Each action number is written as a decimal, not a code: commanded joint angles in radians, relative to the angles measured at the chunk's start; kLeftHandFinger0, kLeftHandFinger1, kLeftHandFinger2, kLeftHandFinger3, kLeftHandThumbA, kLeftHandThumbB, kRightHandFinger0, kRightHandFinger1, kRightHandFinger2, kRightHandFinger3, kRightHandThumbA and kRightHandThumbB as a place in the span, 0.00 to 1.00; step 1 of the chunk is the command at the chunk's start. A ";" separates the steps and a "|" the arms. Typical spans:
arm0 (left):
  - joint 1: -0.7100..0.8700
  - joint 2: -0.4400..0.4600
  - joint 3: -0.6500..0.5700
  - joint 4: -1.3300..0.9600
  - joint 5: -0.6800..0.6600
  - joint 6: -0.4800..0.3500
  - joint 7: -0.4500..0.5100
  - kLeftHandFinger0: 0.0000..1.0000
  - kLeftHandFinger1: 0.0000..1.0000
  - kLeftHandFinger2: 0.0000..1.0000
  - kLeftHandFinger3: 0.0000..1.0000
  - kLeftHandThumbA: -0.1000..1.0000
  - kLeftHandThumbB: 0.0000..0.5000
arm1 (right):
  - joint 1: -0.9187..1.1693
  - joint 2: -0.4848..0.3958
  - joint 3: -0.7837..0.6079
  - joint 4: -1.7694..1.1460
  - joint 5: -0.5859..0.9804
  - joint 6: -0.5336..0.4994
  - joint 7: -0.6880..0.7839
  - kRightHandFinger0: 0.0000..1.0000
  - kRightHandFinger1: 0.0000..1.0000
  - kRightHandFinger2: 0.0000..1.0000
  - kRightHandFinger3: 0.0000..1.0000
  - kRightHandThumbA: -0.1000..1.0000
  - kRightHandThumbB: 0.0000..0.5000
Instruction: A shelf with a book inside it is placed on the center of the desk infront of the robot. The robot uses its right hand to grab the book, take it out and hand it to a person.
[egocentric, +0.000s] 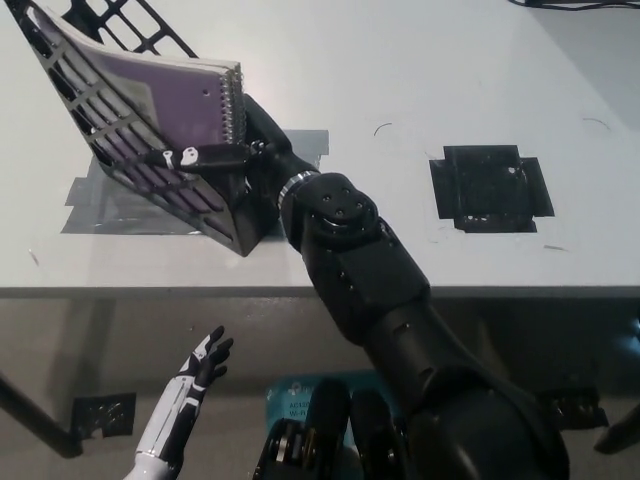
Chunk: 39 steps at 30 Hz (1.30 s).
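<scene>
Seemingly, right hand (240, 150) grips purple book (175, 105) in shelf (110, 150).

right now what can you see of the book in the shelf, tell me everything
The book is a spiral-bound notebook with a purple cover and a wire coil along its right edge. It sits tilted inside the black lattice shelf, its coil end poking out of the open side. The black right hand is closed on that end, one finger lying across the cover. Bars hide much of the cover.
</scene>
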 joint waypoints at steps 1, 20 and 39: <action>-0.003 0.010 0.000 -0.015 0.013 -0.033 -0.006 1.00 1.00 1.00 1.00 1.00 0.54 | -0.029 0.044 -0.073 -0.106 0.105 -0.016 0.000 0.00 0.00 0.00 0.00 1.00 0.05; 0.004 0.016 0.004 -0.024 -0.020 -0.018 -0.023 1.00 1.00 1.00 1.00 1.00 0.51 | -0.038 0.103 -0.167 -0.840 0.462 0.198 -0.182 0.00 0.00 0.00 0.00 0.94 0.13; 0.014 0.023 0.005 -0.018 -0.013 -0.036 -0.021 1.00 1.00 1.00 1.00 1.00 0.48 | -0.027 0.015 -0.454 -1.027 0.698 0.316 -0.350 0.00 0.00 0.00 0.00 1.00 0.00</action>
